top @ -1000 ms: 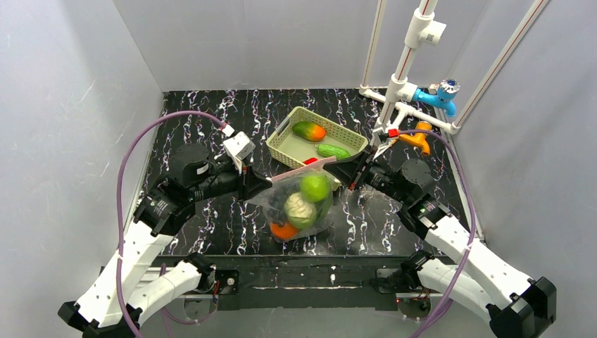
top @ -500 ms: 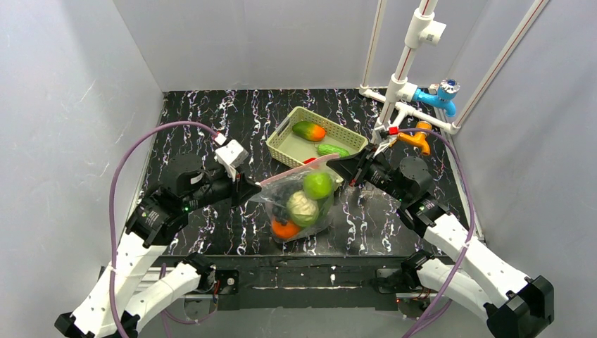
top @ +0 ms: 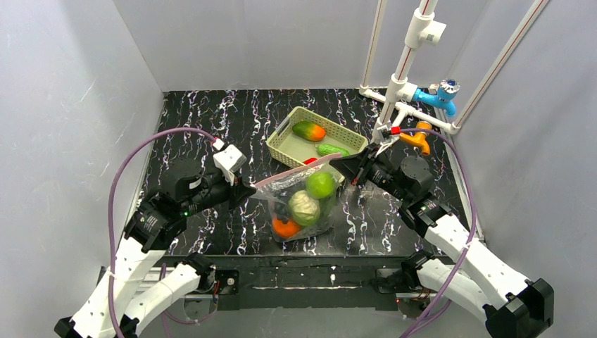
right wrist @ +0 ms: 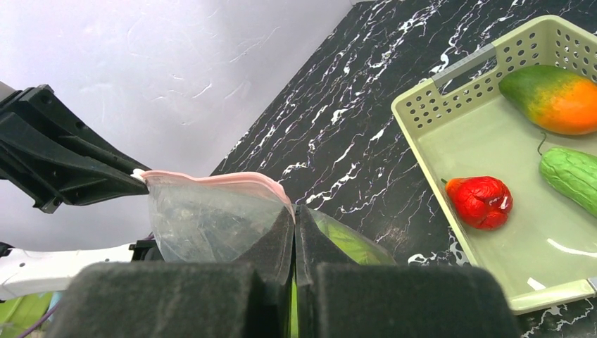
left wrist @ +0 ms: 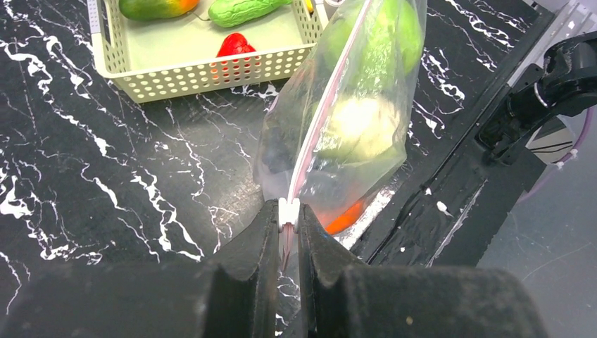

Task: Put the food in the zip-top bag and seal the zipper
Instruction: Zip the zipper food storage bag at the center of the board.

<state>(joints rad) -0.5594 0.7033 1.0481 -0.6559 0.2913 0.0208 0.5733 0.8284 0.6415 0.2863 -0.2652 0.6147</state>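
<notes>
The zip-top bag hangs stretched between my two grippers above the table. Inside it show a green apple, a pale cabbage, an orange and something dark. My left gripper is shut on the white slider at the left end of the pink zipper. My right gripper is shut on the bag's right mouth corner. The cream basket behind holds a mango, a cucumber and a small red piece.
A white pipe frame with a blue fitting and an orange one stands at the back right, close behind the right arm. Grey walls enclose the black marbled table. The front rail lies just below the bag.
My left gripper has drawn the slider leftward along the zipper, closing the bag's mouth. The right gripper has held its place on the other corner.
</notes>
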